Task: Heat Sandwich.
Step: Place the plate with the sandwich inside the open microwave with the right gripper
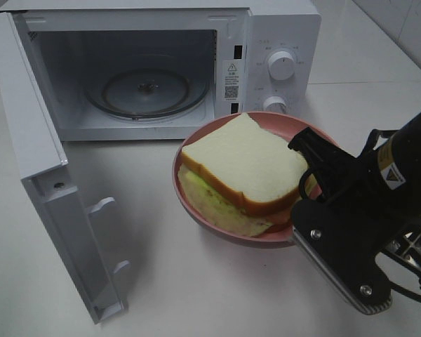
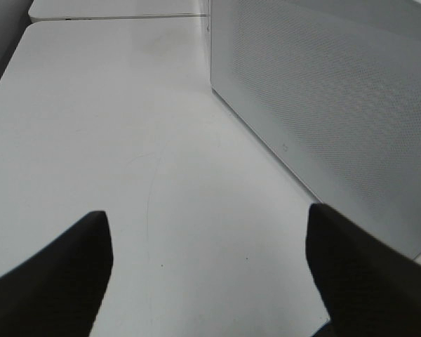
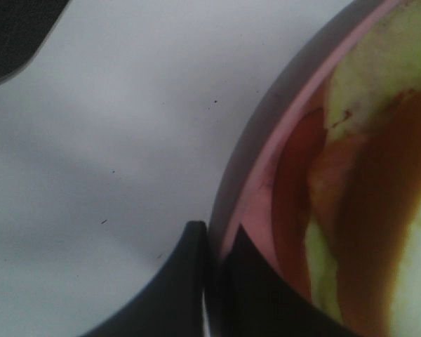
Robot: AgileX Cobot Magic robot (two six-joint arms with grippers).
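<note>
Right end effector [image 1: 302, 147] pinches the pink plate [image 1: 284, 123] by its rim. Sandwich [image 1: 242, 165] lies on that plate roughly in its middle, long way nine to three. Left end effector [image 2: 207, 210] is wide open, empty.

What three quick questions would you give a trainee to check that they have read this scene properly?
1. True or false: the microwave has its door swung open.
2. Fill the gap: the sandwich is ___ the microwave (inside or outside).
3. Pick one: what does the right gripper pinch?
A. the sandwich
B. the rim of the pink plate
C. the door

Key: 1 true; 2 outside; 3 B.
</note>
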